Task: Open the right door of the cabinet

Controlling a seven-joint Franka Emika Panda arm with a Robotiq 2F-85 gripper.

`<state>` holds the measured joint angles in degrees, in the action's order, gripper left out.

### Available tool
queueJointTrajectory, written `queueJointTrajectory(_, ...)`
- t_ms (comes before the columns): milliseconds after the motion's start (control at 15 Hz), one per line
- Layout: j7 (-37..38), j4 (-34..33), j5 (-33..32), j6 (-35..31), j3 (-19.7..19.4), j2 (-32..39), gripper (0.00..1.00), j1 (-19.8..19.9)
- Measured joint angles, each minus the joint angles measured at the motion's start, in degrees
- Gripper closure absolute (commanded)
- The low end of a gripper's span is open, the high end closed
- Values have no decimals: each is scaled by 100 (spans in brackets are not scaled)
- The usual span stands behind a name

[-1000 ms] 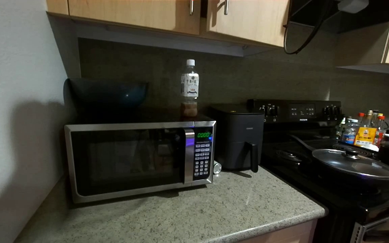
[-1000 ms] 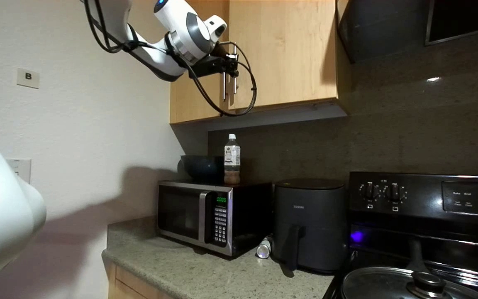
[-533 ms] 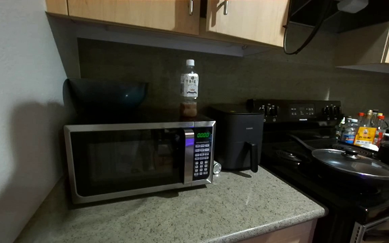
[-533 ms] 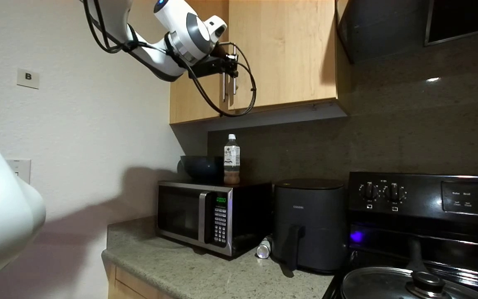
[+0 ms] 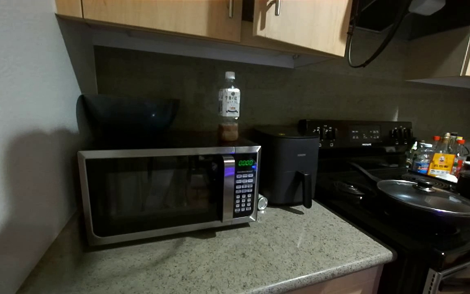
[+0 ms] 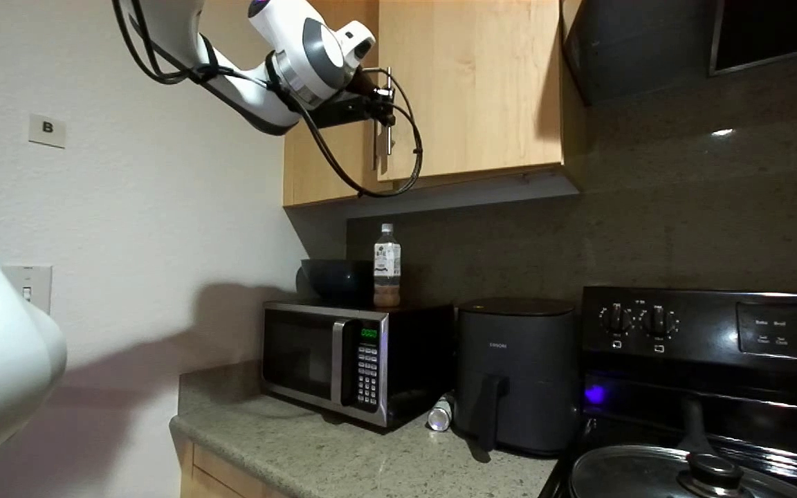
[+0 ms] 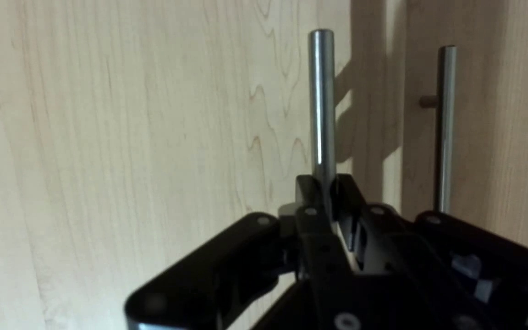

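Observation:
The right door [image 6: 471, 90] of the light tan wood cabinet [image 6: 573, 145] stands slightly ajar. It shows in both exterior views [image 5: 304, 30], with a dark gap at its left edge. My gripper [image 6: 386, 109] is at the door's handle [image 6: 389, 142]. In the wrist view, my gripper [image 7: 322, 197] is shut around the silver bar handle [image 7: 322, 101], a finger on each side. The right door [image 7: 131, 128] fills the left of that view. The gripper is out of view in an exterior view where only the handle's lower end [image 5: 277, 7] shows.
The left door [image 6: 326, 162] is closed; its handle [image 7: 446, 128] is close beside the gripper. A loose cable loop [image 6: 418, 149] hangs from the arm. Below are a microwave [image 6: 301, 353], a bottle [image 6: 387, 266], a bowl [image 6: 336, 278] and an air fryer [image 6: 516, 373]. A range hood [image 5: 382, 18] adjoins the door.
The arm has pulled back slightly from the cabinet with the handle in the gripper. The right door has swung out a little further and the gap at its left edge is wider.

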<state>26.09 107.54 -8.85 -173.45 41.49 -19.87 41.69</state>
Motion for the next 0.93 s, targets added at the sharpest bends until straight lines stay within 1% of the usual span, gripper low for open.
queueJointTrajectory(200, -8, 595, 241, -303, -489, -456, 93, -440)
queueJointTrajectory(267, -8, 798, 286, -380, -642, -623, 86, -574)
queueJointTrajectory(467, -8, 1274, 373, -473, -994, -1061, 86, -884)
queueJointTrajectory(733, -8, 1417, 408, -473, -1052, -1227, 86, -910)
queueJointTrajectory(800, -8, 1417, 408, -474, -1052, -1227, 93, -910)
queueJointTrajectory(933, -28, 1406, 386, -471, -1027, -1222, 93, -914)
